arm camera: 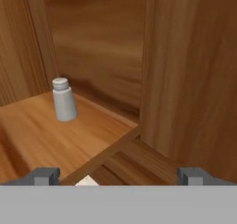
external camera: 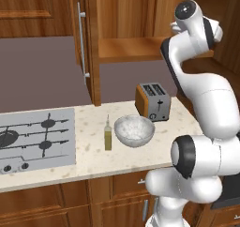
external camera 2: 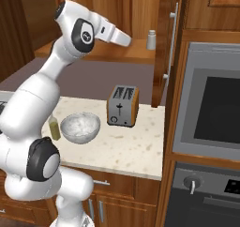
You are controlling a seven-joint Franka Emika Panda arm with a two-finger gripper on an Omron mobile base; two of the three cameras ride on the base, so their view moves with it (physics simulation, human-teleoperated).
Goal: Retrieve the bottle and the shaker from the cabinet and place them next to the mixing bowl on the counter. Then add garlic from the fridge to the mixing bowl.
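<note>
Left base view, nearest: the white robot arm with dark joints rises from the lower right and reaches up toward the reddish-brown wooden wall cabinet (external camera: 140, 19), whose door with a long silver bar handle (external camera: 82, 43) stands open.
Left base view, worktop: on the beige speckled stone counter (external camera: 89, 160) a tall slim clear bottle of yellow-green oil (external camera: 108, 136) stands upright just beside the round, mottled silvery mixing bowl (external camera: 134, 130). An orange-sided toaster (external camera: 153, 101) sits behind the bowl, and a grey gas hob (external camera: 35, 139) lies to the left.

Right base view, nearest: the same arm climbs from the lower left, its hand angled toward the cabinet shelf.
Right base view, shelf: a small squat pale grey shaker (external camera 2: 151, 39) stands upright on the plank shelf, apart from the hand. A built-in oven (external camera 2: 211, 104) fills the wall on the right.

Hand view, nearest: the gripper (arm camera: 118, 176) shows its two dark tips spread wide at the bottom, with nothing between them and touching nothing.
Hand view, beyond: the shaker (arm camera: 63, 99) stands on the shelf, up and left of the tips, well short of reach.

Step in hand: the bottle seems already placed, so this looks like the approach to the shaker.
Next move: the hand likely needs to swing toward the shaker, centre it between the tips, advance, and close on its body.
Remaining: the garlic from the fridge is not yet fetched.
</note>
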